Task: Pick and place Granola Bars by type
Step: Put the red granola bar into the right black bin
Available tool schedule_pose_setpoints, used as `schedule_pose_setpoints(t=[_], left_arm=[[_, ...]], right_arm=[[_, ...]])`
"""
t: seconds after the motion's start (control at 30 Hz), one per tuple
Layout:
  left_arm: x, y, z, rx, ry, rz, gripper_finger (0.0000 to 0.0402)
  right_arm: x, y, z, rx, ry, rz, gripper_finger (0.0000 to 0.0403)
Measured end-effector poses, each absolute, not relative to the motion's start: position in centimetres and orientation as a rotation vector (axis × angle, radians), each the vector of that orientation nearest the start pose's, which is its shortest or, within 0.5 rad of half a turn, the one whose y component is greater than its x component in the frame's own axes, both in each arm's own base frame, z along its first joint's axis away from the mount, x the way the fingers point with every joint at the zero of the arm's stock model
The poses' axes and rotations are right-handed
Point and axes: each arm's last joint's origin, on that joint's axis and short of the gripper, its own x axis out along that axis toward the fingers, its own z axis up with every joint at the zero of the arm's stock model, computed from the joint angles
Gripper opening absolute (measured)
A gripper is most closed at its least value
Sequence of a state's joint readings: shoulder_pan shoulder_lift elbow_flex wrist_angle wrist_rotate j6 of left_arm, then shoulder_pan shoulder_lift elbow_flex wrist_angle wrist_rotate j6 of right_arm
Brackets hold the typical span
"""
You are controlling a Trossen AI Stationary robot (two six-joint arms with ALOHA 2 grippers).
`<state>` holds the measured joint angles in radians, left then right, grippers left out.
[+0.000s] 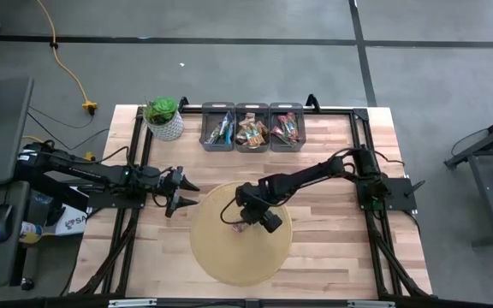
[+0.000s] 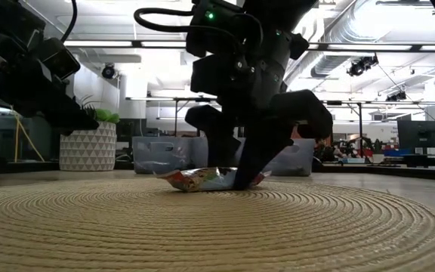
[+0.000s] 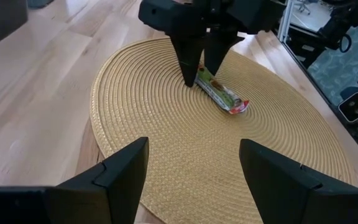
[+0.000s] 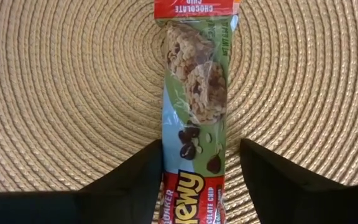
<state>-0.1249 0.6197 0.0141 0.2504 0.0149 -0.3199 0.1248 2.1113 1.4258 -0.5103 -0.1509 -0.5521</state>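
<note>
One granola bar in a green and red wrapper lies flat on the round woven mat; the left wrist view shows the bar too. My right gripper is open and points steeply down over the bar's near end, one finger on each long side, tips low at the mat. My left gripper waits open at the mat's left edge, level above the table, with nothing between its fingers. My right gripper straddles the bar's red end from above, fingers on either side of it. One finger stands right at the bar's long edge; I cannot tell whether it touches. The other finger stands apart from the opposite edge. The bar rests flat on the mat.
Three grey bins with sorted bars stand in a row at the far edge. A potted plant stands to their left. Bare wood lies on both sides of the mat.
</note>
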Motion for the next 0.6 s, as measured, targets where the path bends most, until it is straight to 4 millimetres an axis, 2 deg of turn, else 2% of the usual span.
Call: schedule_pose_setpoints(t=[0.3,0.6], left_arm=[[13.02,-1.68,13.31,-0.297,0.373,-0.080,0.0248],[13.02,-1.68,13.30,-0.296,0.374,-0.080,0.0248]], right_arm=[[41.47,5.64,13.09,-0.419,1.109,0.554,0.0147],[41.45,5.66,13.18,-0.413,1.113,0.535,0.0137]])
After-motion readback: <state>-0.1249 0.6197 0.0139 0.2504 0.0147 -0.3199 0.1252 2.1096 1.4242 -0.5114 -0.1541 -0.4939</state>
